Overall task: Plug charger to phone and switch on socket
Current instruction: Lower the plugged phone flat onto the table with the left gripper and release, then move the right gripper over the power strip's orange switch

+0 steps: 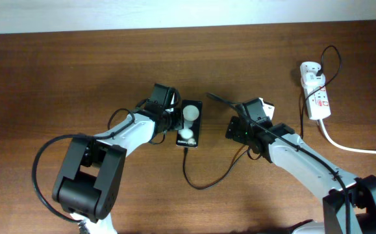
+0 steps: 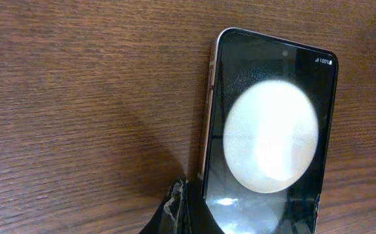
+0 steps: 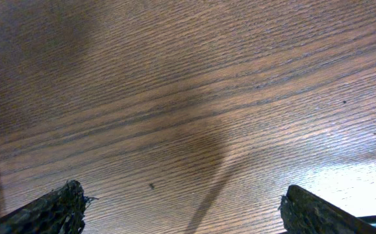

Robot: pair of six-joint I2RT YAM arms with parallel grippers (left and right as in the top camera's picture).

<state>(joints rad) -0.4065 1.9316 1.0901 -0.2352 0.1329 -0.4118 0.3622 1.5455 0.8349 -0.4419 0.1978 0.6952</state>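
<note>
Overhead, the left gripper (image 2: pixel 246 216) is shut at the edge of the phone (image 1: pixel 189 123). The right gripper (image 3: pixel 181 208) is spread wide beside it. The charger (image 1: pixel 197 185) loops from the phone's end. The socket (image 1: pixel 315 94) lies far right.

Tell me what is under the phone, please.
The phone lies screen up on the wooden table; wood shows along its edges. The patch directly beneath is covered by its body, so whether anything lies there cannot be seen.
</note>
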